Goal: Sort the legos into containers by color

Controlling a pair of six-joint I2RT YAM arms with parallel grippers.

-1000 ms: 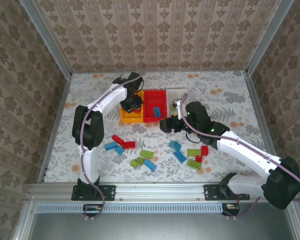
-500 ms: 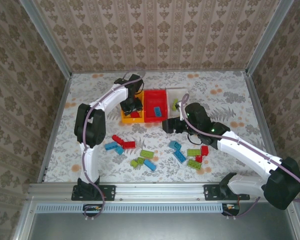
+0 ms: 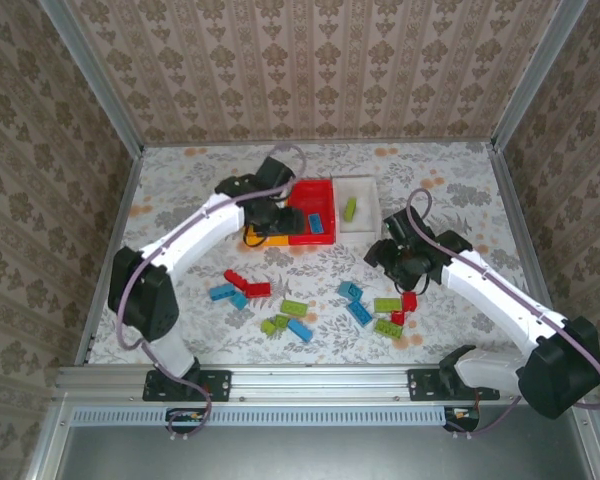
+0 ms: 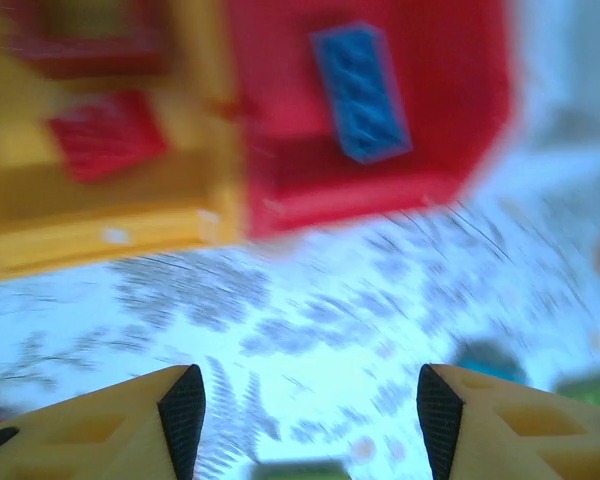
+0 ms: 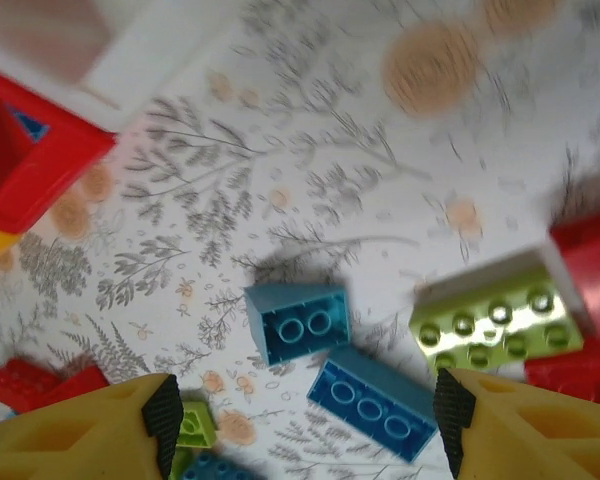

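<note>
Three containers stand side by side at the back: a yellow-orange bin (image 3: 252, 238), a red bin (image 3: 302, 196) holding a blue brick (image 3: 315, 222), and a white bin (image 3: 364, 189) holding a green brick (image 3: 350, 208). My left gripper (image 3: 267, 217) hovers open and empty over the front edge of the yellow and red bins. Its wrist view shows a red brick (image 4: 105, 135) in the yellow bin (image 4: 100, 220). My right gripper (image 3: 391, 256) is open and empty above loose legos, with a light blue brick (image 5: 298, 320) and a darker blue brick (image 5: 372, 402) between its fingers.
Loose bricks lie in front of the bins: red (image 3: 246, 283) and blue (image 3: 224, 293) on the left, green (image 3: 293, 307) and blue (image 3: 300, 330) in the middle, green (image 3: 386, 304) and red (image 3: 408, 300) on the right. Metal rails edge the table.
The left gripper has opened and drawn back from the yellow bin toward its front edge. The right gripper has left the white bin and swung right and nearer, over the loose bricks.
</note>
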